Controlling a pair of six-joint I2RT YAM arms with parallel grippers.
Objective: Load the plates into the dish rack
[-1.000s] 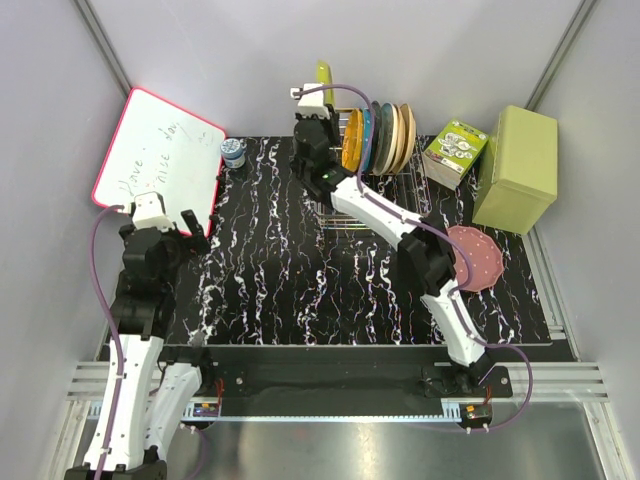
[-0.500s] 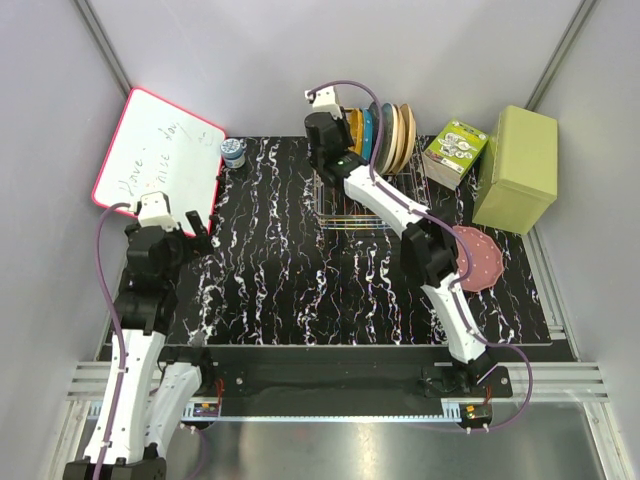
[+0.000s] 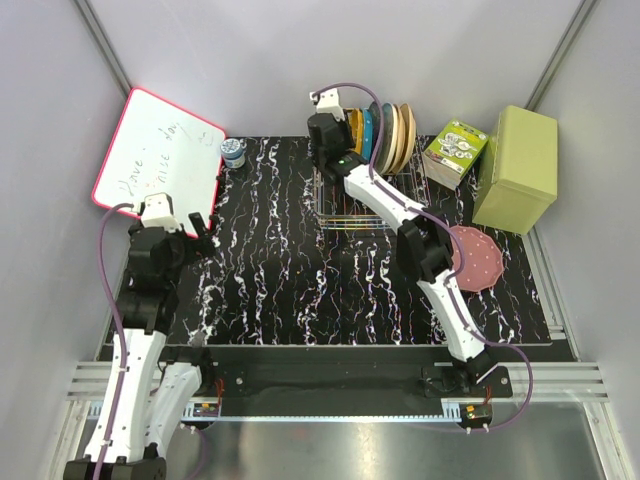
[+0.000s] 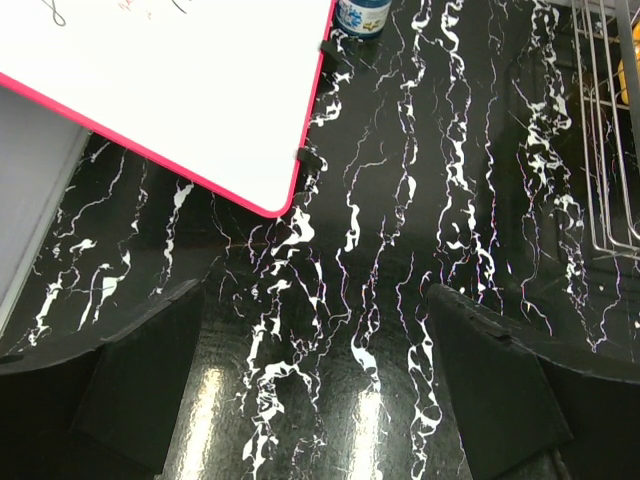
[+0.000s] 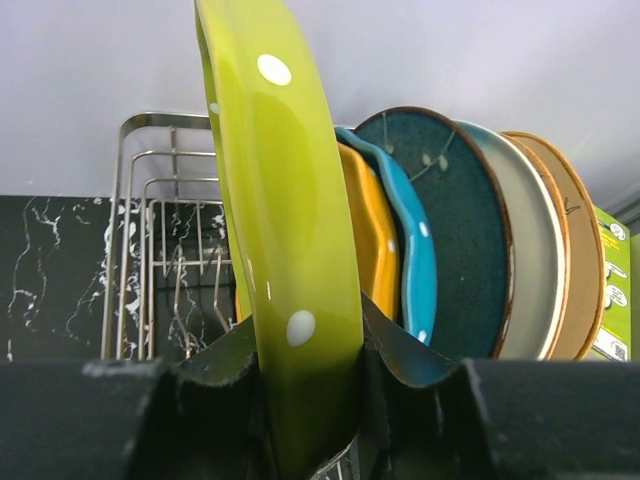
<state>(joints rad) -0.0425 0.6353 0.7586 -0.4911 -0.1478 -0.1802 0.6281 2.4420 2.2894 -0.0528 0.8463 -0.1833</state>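
Centrally in the right wrist view, we see the right gripper (image 5: 305, 410) clamped narrowly on the rim of the yellow-green plate (image 5: 285, 230). The plate stands on edge at the dish rack (image 5: 150, 215), just left of the orange plate (image 5: 375, 245) and the blue plate (image 5: 410, 250). The pink plate (image 3: 478, 258) lies flat on the table (image 3: 270, 280), right of centre in the top view. Across the bottom of the left wrist view, the left gripper (image 4: 320, 390) is spread wide and holds nothing

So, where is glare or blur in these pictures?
Left wrist view: two glare patches on the glossy table, and the whiteboard is nearly washed out. Right wrist view: the yellow-green plate is sharp, the fingers underexposed. Top view: even light, no blur.
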